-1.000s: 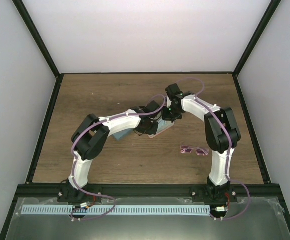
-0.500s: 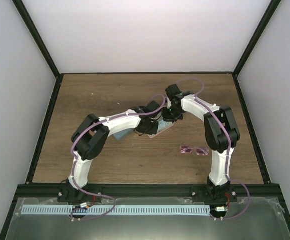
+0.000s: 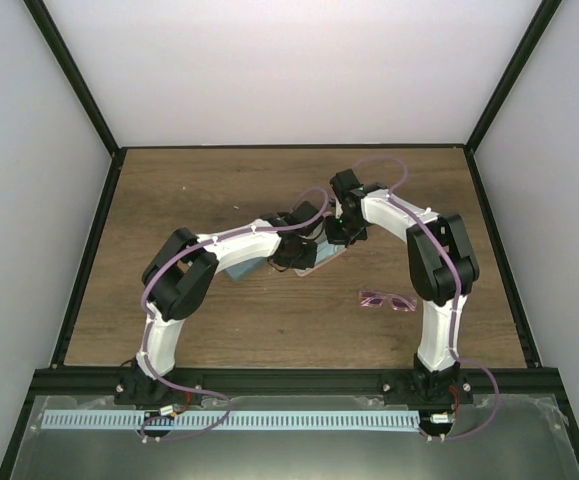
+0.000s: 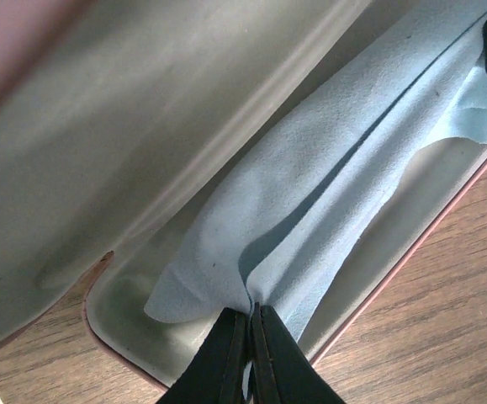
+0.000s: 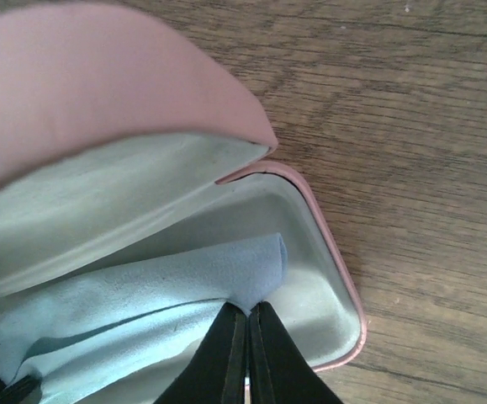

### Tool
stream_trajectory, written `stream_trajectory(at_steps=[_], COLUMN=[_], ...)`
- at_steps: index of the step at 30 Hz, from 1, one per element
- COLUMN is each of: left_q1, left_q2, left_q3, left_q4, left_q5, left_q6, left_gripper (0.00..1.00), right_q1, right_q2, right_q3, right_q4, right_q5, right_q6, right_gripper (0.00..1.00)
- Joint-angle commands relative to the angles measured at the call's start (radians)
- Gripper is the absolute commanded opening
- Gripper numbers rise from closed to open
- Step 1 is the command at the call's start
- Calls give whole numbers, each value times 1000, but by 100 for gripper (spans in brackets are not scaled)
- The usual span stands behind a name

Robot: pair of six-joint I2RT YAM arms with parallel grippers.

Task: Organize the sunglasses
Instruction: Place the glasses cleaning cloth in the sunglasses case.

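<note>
Left wrist camera:
- Shows the left gripper (image 4: 250,318) closed to almost no gap, pinching a gathered fold of the pale blue cloth (image 4: 352,160).
- Shows the cloth lying lengthwise in the pale lining of the open pink case (image 4: 376,284), creased down its middle.
- Catches only a dark edge at the far end of the cloth, too cropped to identify.

Right wrist camera:
- Shows the right gripper (image 5: 247,313) likewise pressed tight, clamped on a corner of the cloth near the rounded end of the case tray.
- Adds what the left wrist camera blurs: the pink lid (image 5: 83,76), raised and tilted over the tray.

Top camera:
- Places both grippers close together over the case at mid-table, with a blue-grey case (image 3: 235,268) just beside it under the left forearm.
- Does not resolve the fingers or the case interior at this size.
- Alone locates the pinkish-purple sunglasses (image 3: 387,300): flat on the wooden table (image 3: 169,200), right of the pink case and apart from it, near the right arm's elbow, touched by neither gripper.
</note>
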Motion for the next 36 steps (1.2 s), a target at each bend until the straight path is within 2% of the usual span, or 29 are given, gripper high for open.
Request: stream_trajectory(at_steps=[1, 26, 36], left_q1=[0, -1, -1], left_q2=[-24, -19, -16], left_q3=[-1, -29, -5], left_q4=[-57, -52, -59], left_q5=[-9, 4, 3], left_q6=[-28, -32, -30], left_gripper=[5, 6, 6], right_q1=[-27, -27, -28], right_q2=[30, 80, 39], right_q3=[31, 96, 102], right_q4=[38, 47, 30], right_q5=[68, 76, 39], right_q6=[-9, -18, -30], right_gripper=[1, 1, 31])
